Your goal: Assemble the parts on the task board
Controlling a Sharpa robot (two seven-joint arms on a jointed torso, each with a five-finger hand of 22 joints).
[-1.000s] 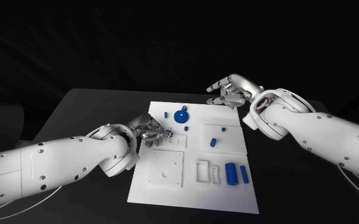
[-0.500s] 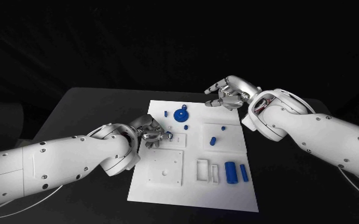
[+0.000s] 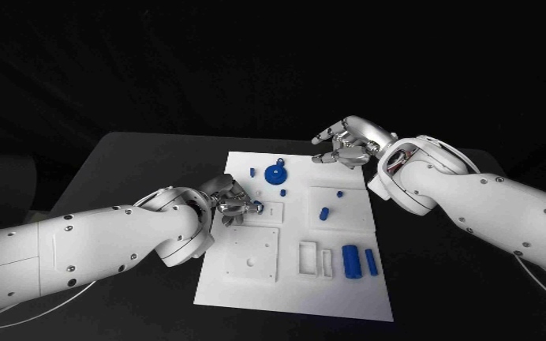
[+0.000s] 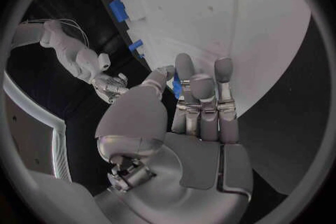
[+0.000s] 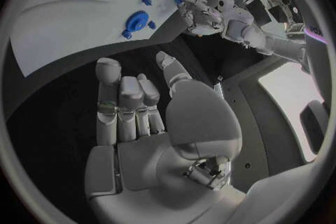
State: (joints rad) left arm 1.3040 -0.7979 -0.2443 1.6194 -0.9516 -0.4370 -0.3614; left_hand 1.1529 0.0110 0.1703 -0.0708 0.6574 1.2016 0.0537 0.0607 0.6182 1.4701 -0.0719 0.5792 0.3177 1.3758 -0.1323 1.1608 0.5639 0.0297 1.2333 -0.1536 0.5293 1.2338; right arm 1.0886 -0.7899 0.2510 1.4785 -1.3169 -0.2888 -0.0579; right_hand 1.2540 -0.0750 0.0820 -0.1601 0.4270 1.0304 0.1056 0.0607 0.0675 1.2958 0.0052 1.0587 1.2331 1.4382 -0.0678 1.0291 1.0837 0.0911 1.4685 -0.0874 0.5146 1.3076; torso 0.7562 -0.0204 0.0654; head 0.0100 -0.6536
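The white task board (image 3: 342,294) lies mid-table. My left hand (image 3: 233,199) hovers over the board's left-middle area, beside a recessed slot, and pinches a small blue part (image 4: 176,88) between thumb and fingers. My right hand (image 3: 347,142) hangs above the board's far edge, fingers loosely apart and holding nothing. A blue gear-like disc (image 3: 274,174) stands near the far edge. Small blue pieces (image 3: 324,215) lie on the middle of the board. Two blue cylinders (image 3: 352,263) lie at its near right.
A square recessed plate (image 3: 250,254) and narrow slots (image 3: 309,258) sit in the board's near half. Black table (image 3: 125,159) surrounds the board on all sides. The right wrist view shows the left hand (image 5: 203,17) over the board (image 5: 91,5).
My right hand has shifted slightly at the same height above the board's far edge. My left hand stays over the same spot, still holding the small blue part.
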